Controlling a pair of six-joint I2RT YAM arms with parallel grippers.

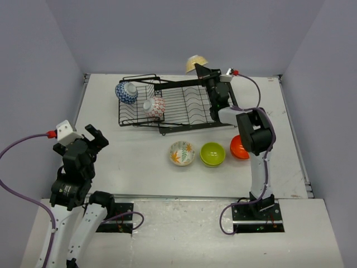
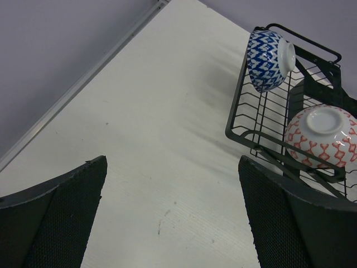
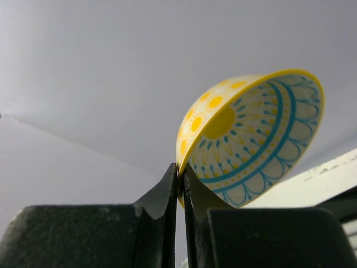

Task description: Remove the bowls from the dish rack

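Left gripper [image 1: 96,137]: over the left side of the table, well apart from the rack; fingers spread wide with nothing between them.
Table [image 1: 128,151]: white top; the left wrist view shows bare surface between the parted fingers.
Blue-patterned bowl [image 1: 126,92]: in the far left corner of the rack, tipped on its side against the wires, its white foot towards the right.
Red-and-white bowl [image 1: 154,107]: in the rack, near its front left, just right of the blue one and apart from it; tipped on its side, foot towards the left.
Dish rack [image 1: 184,106]: black wire, lying along the far half of the table; its right end is under the right arm.
Leaf-patterned bowl [image 1: 182,153]: upright on the table in front of the rack, leftmost of a row of three.
Yellow-centre bowl [image 1: 196,63]: lifted clear above the rack's far edge, tilted on its side; the inside shows blue rings around a yellow middle.
Right gripper [image 3: 179,173]: reaching over the rack's right end; fingers closed almost together, pinching the rim of the yellow-centre bowl.
Lime green bowl [image 1: 212,154]: upright on the table, just beside the leaf-patterned one, middle of the row.
Orange bowl [image 1: 237,147]: on the table at the right of the row, near the green one, partly hidden by the right arm.
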